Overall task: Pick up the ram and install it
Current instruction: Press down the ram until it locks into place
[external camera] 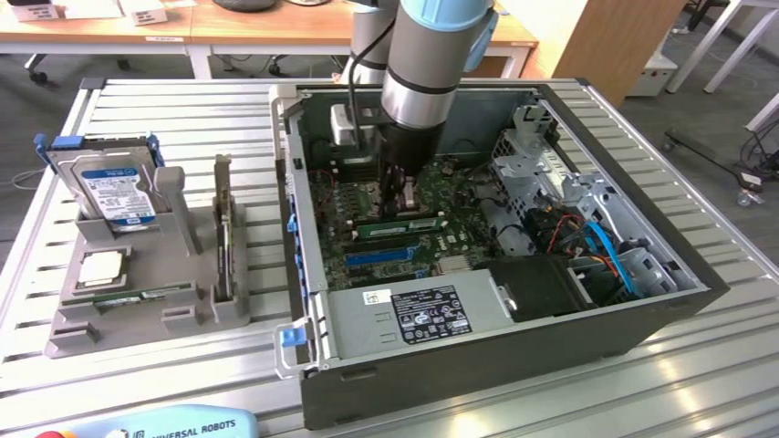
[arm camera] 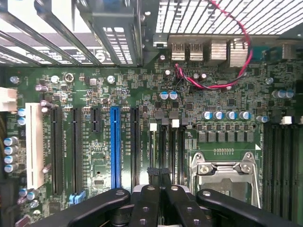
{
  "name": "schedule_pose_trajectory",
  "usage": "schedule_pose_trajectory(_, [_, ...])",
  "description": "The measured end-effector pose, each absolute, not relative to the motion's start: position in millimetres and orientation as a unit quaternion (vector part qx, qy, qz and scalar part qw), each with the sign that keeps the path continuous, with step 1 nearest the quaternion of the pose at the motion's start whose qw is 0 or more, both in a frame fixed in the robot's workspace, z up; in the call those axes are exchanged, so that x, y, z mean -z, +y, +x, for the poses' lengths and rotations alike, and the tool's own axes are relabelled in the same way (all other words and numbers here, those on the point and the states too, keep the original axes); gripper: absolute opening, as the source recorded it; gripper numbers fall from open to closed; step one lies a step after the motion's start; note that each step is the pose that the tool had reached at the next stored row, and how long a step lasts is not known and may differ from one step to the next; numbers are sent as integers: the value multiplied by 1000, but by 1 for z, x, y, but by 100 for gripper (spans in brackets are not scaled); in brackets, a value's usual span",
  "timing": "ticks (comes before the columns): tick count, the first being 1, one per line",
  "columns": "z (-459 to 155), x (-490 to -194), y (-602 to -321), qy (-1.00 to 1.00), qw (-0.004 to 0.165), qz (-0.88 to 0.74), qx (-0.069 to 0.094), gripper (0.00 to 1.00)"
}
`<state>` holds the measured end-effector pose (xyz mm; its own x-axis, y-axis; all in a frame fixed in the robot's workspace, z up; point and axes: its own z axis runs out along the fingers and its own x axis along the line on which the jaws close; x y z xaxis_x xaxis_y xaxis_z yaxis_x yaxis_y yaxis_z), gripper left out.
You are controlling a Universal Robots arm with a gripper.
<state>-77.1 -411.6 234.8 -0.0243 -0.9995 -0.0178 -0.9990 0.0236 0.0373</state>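
You are looking at the ram (external camera: 408, 222) as a thin green stick lying on the circuit board (external camera: 327, 193) inside the open computer case (external camera: 487, 356), directly under the gripper (external camera: 402, 203). Its long axis is running from the exterior view's left to the exterior view's right, parallel to the blue slot (external camera: 379, 256) that is sitting just nearer the camera. The stick is standing on its long edge, in line with the narrow black slots. The gripper is hanging straight above the stick's middle, reaching down from the arm, so the stick is not off to one side. In the wrist view, the gripper (arm camera: 159, 174) is showing its fingers drawn together, pointing down at the black slots beside the blue slot (arm camera: 115, 142). Whether the fingers are pinching the stick or only meeting above it cannot be told. You are also seeing a grey parts tray (external camera: 73, 342) well apart, outside the case on the exterior view's left.
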Motion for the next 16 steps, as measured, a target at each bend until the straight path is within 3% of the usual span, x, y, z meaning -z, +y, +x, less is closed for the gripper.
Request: schedule_pose_trajectory(16, [-77,-269,-412,-715,7,698,20,10])
